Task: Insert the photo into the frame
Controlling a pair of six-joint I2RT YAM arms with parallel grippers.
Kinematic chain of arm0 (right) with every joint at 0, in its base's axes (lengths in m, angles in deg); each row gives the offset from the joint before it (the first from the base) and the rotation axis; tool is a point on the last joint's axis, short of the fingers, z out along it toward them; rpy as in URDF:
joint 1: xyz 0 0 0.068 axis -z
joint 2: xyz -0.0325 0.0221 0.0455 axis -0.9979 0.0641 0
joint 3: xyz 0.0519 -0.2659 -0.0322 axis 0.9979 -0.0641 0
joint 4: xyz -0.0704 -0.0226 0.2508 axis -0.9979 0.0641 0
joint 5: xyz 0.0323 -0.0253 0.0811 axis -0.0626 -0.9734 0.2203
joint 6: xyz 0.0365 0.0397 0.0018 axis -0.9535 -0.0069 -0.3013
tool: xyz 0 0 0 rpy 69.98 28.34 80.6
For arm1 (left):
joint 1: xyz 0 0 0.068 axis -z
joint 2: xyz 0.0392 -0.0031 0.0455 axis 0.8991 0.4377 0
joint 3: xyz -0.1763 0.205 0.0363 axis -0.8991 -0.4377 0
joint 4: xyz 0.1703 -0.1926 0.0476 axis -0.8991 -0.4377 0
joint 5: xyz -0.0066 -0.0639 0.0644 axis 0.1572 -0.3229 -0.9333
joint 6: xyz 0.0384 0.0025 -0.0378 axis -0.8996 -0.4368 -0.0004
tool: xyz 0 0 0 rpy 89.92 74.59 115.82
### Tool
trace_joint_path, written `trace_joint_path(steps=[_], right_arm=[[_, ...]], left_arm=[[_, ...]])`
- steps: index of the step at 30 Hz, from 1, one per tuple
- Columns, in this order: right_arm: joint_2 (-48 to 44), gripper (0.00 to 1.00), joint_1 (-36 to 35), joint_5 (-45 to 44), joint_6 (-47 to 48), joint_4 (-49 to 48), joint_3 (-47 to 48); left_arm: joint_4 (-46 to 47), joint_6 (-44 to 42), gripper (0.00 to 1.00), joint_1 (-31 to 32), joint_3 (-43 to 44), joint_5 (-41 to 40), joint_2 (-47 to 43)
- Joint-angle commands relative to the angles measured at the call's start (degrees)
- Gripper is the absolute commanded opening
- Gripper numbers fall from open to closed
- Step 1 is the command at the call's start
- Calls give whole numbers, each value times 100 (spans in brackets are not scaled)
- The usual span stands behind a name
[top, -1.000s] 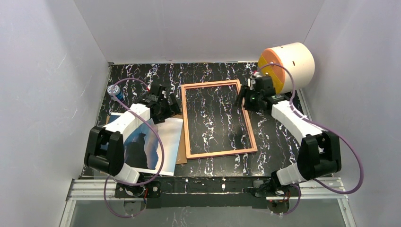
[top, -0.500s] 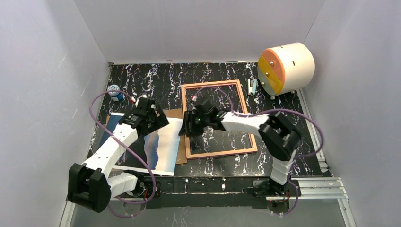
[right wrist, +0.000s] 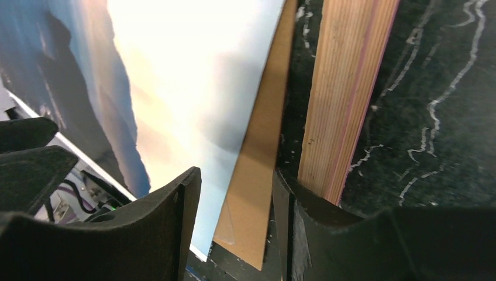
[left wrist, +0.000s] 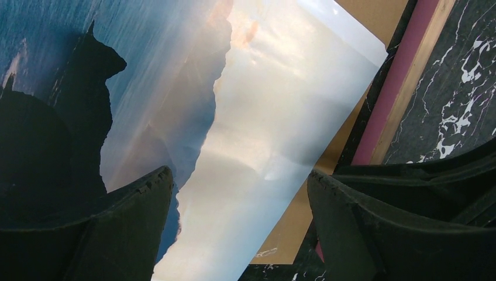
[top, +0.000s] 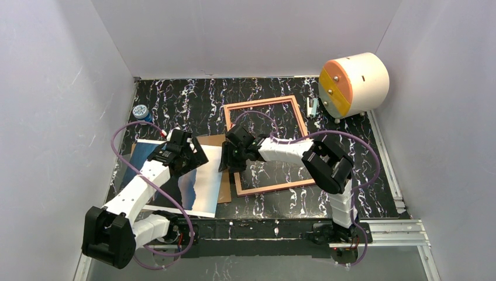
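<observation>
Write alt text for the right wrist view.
The right gripper is open over the edge of a brown board that lies under the photo, just left of the frame's wooden rail. The photo fills the upper left, picture side up; black marbled table shows on the right.

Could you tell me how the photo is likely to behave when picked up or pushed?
Likely floppy and light: the photo looks like a thin sheet lying flat on the backing board. Its glossy sheen suggests it may slide if pushed.

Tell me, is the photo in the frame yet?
Not yet: the photo lies picture-side up on the brown board beside the frame, whose opening shows only tabletop.
</observation>
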Motion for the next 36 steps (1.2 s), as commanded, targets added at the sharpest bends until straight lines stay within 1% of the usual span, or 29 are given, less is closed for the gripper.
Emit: trace_joint_path(steps=[1,5,10,13,16,18,20,23,26,28,29,31,32,36], right_arm=[[-4,57,-29,-398,108,502,101],[-408,57,-297,117,395,-413,-236],[-655,57,-384,288,66,-805,-712],[-613,55,-377,56,-168,-763,-802],[-607,49,-382,-314,-352,-819,-804],[-576,47,-379,-702,-392,-725,-705],[-505,46,-348,-968,-332,-698,-585],[-334,46,-243,-808,-326,-724,-456],[-213,45,-196,-577,-456,-785,-437],[-196,45,-189,-428,-497,-1001,-537],[-183,44,-191,-412,-514,-1104,-578],[-115,35,-150,-356,-528,-1278,-566],[-63,32,-118,-324,-542,-1236,-511],[95,30,-41,-323,-524,-1243,-424]], left_arm=[[-116,-162,83,-37,203,-127,94],[-136,-213,83,-32,194,-344,246],[224,-28,83,-33,-18,-154,519],[351,35,82,-30,-124,-191,516],[408,53,78,-30,-273,-264,524],[401,74,74,-32,-378,-292,596],[411,120,72,-36,-495,-287,638],[467,140,67,-36,-610,-247,641],[488,157,65,-31,-647,-218,677],[534,158,65,-34,-671,-190,693],[564,160,64,-35,-690,-197,694],[597,161,63,-36,-702,-182,725],[606,153,62,-29,-706,-173,755],[672,133,58,-36,-760,-179,834]])
